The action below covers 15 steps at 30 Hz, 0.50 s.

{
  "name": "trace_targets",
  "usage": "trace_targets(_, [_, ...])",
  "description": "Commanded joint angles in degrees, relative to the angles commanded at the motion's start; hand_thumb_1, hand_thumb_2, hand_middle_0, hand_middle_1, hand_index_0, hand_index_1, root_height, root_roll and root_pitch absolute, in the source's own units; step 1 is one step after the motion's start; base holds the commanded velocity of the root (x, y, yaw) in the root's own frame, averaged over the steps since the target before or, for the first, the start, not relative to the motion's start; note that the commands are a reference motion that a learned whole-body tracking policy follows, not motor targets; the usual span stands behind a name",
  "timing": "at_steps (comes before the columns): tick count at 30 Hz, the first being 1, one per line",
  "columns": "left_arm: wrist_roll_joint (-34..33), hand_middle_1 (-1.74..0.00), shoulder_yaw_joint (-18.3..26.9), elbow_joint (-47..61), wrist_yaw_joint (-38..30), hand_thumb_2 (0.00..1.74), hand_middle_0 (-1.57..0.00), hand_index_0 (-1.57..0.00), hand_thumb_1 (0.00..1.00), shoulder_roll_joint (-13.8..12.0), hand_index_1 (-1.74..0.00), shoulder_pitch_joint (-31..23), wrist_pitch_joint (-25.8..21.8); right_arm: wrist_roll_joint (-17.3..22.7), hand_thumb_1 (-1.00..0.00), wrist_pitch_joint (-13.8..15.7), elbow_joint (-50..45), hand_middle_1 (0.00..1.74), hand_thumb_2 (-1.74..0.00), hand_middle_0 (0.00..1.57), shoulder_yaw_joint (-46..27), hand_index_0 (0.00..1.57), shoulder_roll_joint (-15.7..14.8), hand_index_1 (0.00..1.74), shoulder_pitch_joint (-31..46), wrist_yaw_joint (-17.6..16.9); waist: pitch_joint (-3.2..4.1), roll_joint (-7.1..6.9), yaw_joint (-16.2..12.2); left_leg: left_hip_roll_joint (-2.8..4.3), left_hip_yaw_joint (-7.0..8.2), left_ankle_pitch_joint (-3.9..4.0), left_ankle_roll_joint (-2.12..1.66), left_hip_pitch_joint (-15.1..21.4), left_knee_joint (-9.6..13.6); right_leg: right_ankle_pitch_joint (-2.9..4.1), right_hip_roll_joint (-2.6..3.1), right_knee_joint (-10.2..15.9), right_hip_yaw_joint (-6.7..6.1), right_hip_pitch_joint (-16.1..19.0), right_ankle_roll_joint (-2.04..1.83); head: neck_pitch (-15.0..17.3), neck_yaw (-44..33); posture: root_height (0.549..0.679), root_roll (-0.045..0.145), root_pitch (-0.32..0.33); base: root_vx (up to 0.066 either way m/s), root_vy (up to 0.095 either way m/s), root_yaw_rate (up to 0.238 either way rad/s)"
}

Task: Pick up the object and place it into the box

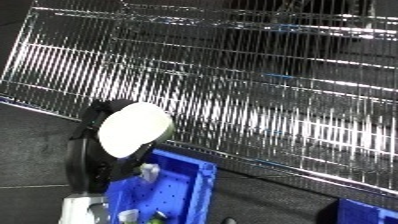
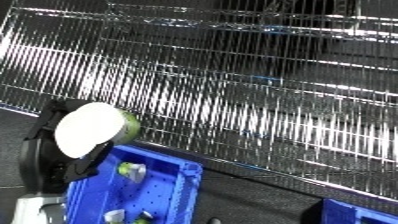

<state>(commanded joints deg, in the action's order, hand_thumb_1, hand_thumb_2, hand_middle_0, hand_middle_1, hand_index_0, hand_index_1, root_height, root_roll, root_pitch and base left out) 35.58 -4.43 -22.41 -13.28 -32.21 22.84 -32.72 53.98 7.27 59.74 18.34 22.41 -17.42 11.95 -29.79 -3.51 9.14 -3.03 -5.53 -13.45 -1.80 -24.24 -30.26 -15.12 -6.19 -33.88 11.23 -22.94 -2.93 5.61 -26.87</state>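
My left hand (image 1: 89,155) rises from the lower left, its black fingers curled round a pale round object (image 1: 133,129) with a white face and a greenish rim. It holds the object at the far left corner of the blue bin (image 1: 202,182). The bin's floor is perforated, and a few small items (image 2: 131,171) lie inside it. My right hand shows in neither view.
A wire shelf (image 1: 266,85) of shiny metal rods slopes across the upper and middle picture, just behind the bin. A second blue bin (image 1: 369,212) shows at the lower right corner. Dark floor (image 1: 35,140) lies to the left.
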Motion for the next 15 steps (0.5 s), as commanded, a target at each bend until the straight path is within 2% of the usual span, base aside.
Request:
trace_targets(4, [1.42,-1.48,2.24,-1.56,-2.71,1.48,-1.33,-1.33,0.85,0.08,-1.48,-2.89,-1.18,0.69,0.0,1.04,1.66,0.0,0.0,0.0,-0.52,0.0,-0.39,0.0,0.76,0.85,0.0,0.06,1.25,-0.19,-0.54,0.41,0.0,0.68,0.87,-0.36,-0.4,0.4,0.89,1.08,0.07,0.68,-5.1,0.656,0.047,0.081,-0.021,-0.029,0.137])
trace_targets(7, [3.27,-1.48,3.3,-5.34,-3.78,1.48,-1.33,-1.33,0.85,0.56,-1.48,-4.04,-1.86,1.18,0.0,1.41,2.9,0.0,0.0,0.0,-0.59,0.0,-0.79,0.0,0.69,1.14,0.0,-0.16,1.93,-0.21,-0.77,0.72,-0.07,0.97,1.35,-0.55,-0.51,0.59,1.38,1.69,0.11,2.56,-10.21,0.657,0.048,0.078,-0.012,-0.029,0.108])
trace_targets(10, [5.38,-1.48,3.81,-10.42,-3.27,1.48,-1.33,-1.33,0.85,1.07,-1.48,-4.5,-1.86,1.97,0.0,1.83,3.93,0.0,0.0,0.0,-0.3,0.0,-1.48,0.0,0.96,1.36,0.0,-0.73,2.47,-0.14,-1.04,1.03,-0.16,1.25,1.98,-0.8,-0.38,0.64,1.56,2.22,0.15,4.8,-15.91,0.657,0.046,0.075,0.012,-0.05,0.115])
trace_targets(15, [7.91,-1.48,4.7,-19.15,-1.4,1.48,-1.33,-1.33,0.85,1.05,-1.48,-4.02,0.59,1.93,0.0,2.02,5.67,0.0,0.0,0.0,0.09,0.0,-2.33,0.0,1.9,3.24,0.0,-2.4,2.4,0.39,-1.22,1.41,-0.24,2.0,3.05,-1.45,0.24,0.48,1.35,3.05,0.31,5.2,-21.49,0.656,0.041,0.066,0.032,-0.03,0.044])
